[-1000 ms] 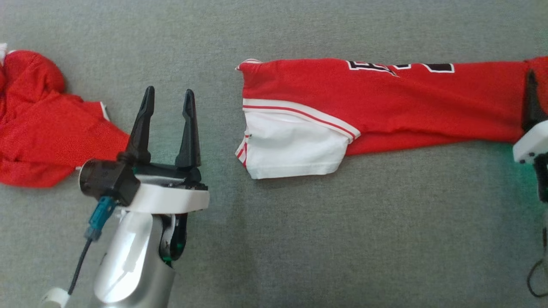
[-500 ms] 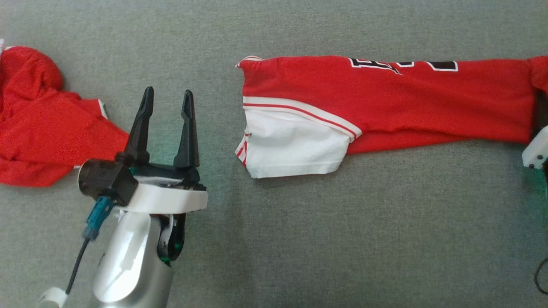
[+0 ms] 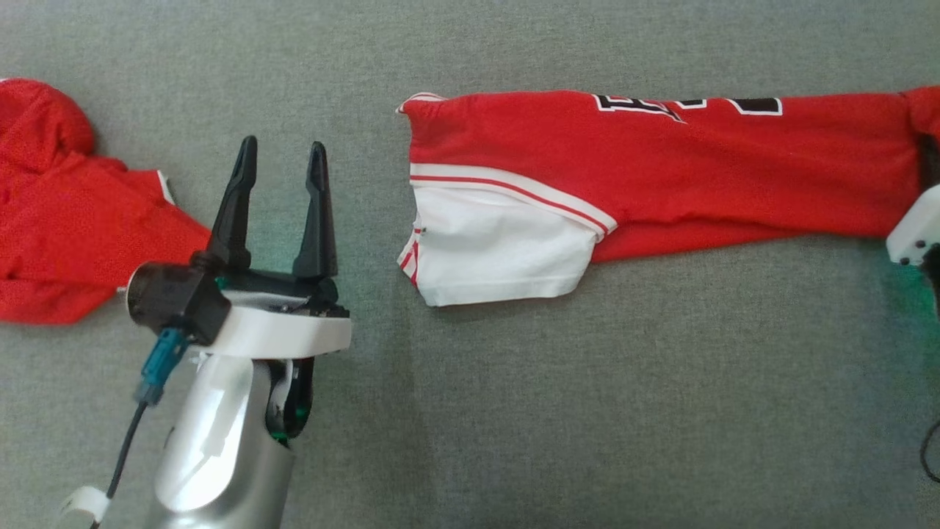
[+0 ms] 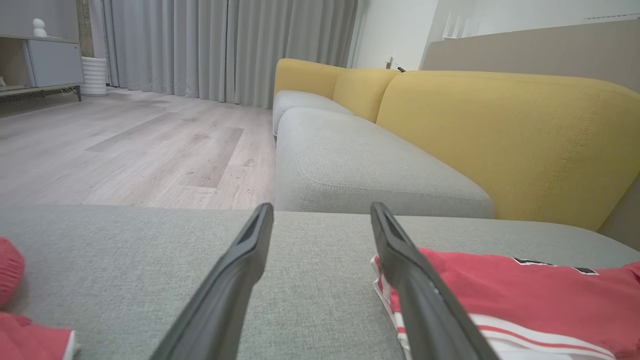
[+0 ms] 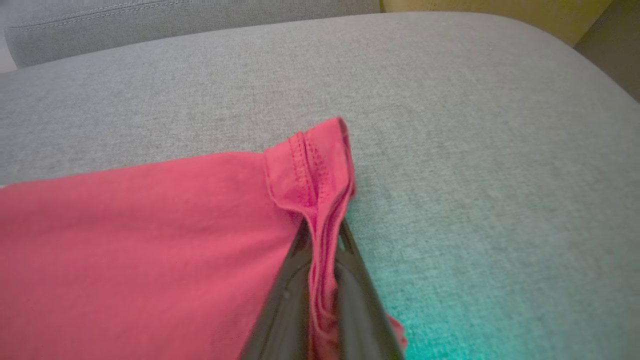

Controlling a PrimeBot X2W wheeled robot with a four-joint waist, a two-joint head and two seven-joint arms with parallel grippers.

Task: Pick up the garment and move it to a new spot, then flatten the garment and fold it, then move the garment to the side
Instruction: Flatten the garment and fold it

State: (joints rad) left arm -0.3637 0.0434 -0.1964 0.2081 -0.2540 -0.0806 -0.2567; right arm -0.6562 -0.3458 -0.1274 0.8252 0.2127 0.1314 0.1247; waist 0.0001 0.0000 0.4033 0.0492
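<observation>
Garment [image 3: 661, 169] is lying as a long strip across the sofa cushion [image 3: 514, 411], mid-fold.
Right fingers [image 5: 285, 305] are clamping its right-end hem; left fingers [image 3: 233, 213] are gaping empty; next, likely carrying that end across.

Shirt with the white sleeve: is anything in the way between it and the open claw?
No, nothing visible. The open left gripper is apart from the shirt, with just bare grey cushion between them. The right gripper is shut on the shirt's far end.
</observation>
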